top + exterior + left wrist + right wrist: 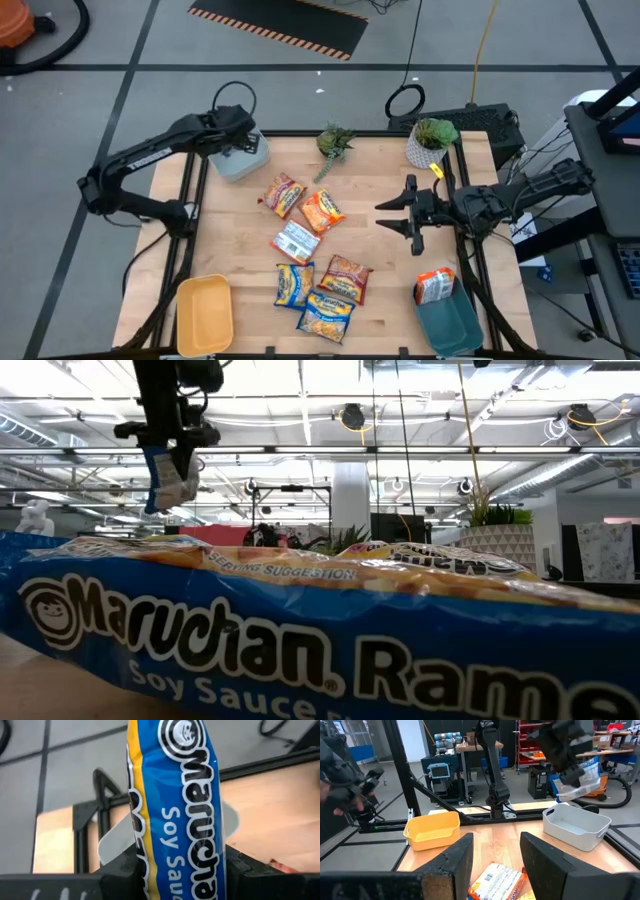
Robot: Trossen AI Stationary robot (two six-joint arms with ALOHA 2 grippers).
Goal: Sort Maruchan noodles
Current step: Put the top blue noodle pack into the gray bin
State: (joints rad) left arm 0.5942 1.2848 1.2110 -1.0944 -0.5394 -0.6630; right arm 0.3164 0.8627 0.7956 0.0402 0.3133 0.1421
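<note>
Packets number eight in all: six Maruchan noodles lie loose mid-table, one orange packet stands in the teal bin, and one blue packet is pinched in the left gripper above the grey bin. Three bins show, the yellow bin among them, and two plants. The right gripper hovers with jaws apart, holding nothing.
</note>
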